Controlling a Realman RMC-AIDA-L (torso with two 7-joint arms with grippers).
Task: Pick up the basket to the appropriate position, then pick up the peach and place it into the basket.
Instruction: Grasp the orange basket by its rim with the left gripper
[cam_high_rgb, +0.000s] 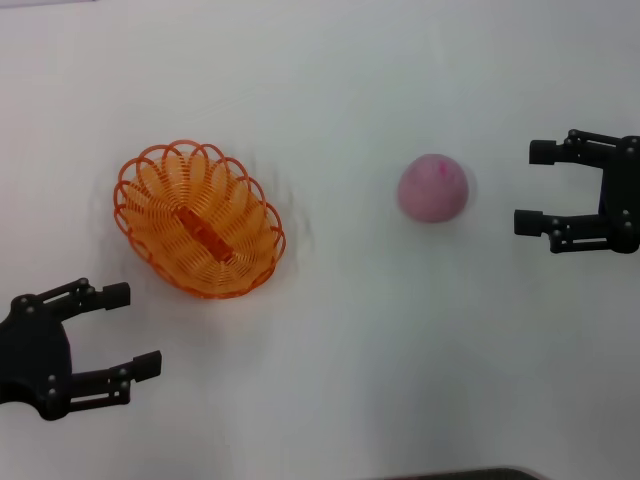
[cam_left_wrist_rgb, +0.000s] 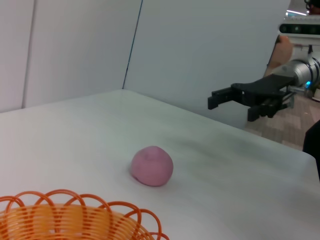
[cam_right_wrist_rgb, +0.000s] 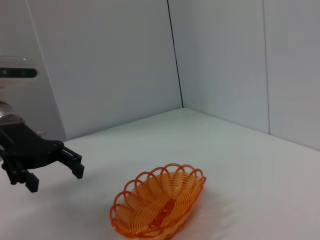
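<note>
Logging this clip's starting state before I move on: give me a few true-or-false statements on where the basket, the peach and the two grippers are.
1. The peach lies inside the basket. False: it sits on the white table, apart from the basket, toward the robot's right.
2. The basket holds nothing. True: only its own orange base bar shows inside.
3. The left gripper is closed on the basket's rim. False: it is open and clear of the basket, nearer the robot.
4. The right gripper is open, beside the peach without touching it. True.
5. The basket stands upright on the table. True.
</note>
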